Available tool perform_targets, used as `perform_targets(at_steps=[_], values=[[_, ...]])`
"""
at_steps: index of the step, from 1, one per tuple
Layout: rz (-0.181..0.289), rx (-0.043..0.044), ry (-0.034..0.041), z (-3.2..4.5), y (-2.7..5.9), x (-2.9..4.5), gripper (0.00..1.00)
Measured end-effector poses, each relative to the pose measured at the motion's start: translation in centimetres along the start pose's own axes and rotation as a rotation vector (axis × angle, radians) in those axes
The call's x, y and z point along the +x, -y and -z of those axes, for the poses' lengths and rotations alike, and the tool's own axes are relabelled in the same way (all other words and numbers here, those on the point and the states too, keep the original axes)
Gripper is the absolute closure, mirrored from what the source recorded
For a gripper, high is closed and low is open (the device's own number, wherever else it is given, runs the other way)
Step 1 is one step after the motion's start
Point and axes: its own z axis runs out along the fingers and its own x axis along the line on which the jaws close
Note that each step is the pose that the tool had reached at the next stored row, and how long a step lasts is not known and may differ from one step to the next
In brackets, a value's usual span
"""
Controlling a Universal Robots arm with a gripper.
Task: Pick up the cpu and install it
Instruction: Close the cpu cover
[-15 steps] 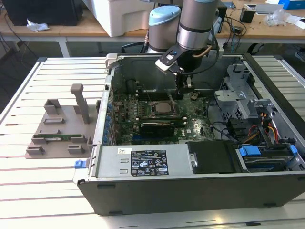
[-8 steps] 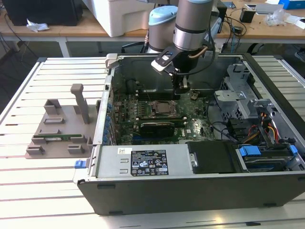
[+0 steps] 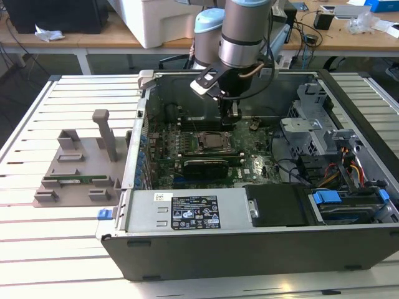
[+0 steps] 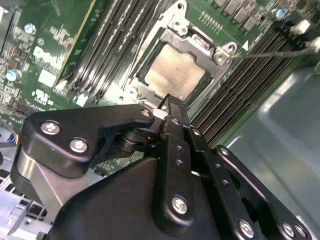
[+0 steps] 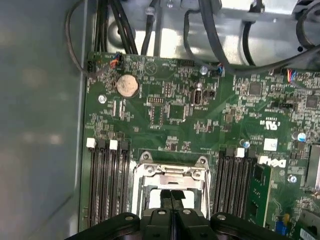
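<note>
**Bright outside, dim within**

Even light whitens the desk (image 3: 56,243) slats in the exterior view; the computer case (image 3: 249,249) interior sits shadowed. In the second wrist view the cpu (image 4: 175,75) lid glares pale and screws (image 4: 180,204) on my black hand (image 4: 170,102) glint.

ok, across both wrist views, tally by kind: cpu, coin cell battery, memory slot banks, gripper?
cpu: 1
coin cell battery: 1
memory slot banks: 2, one on each side of the socket
gripper: 1
Total: 5
</note>
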Motion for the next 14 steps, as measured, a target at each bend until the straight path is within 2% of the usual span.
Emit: perform_targets(at_steps=[3,9,14], values=[[0.000,-0.0001,0.0000,-1.20,2.32,0.18,0.89],[0.000,-0.0001,0.0000,-2.62,4.73,0.37,0.89],[0.000,0.0001,0.0003,-3.10,5.02,0.39,0.89]])
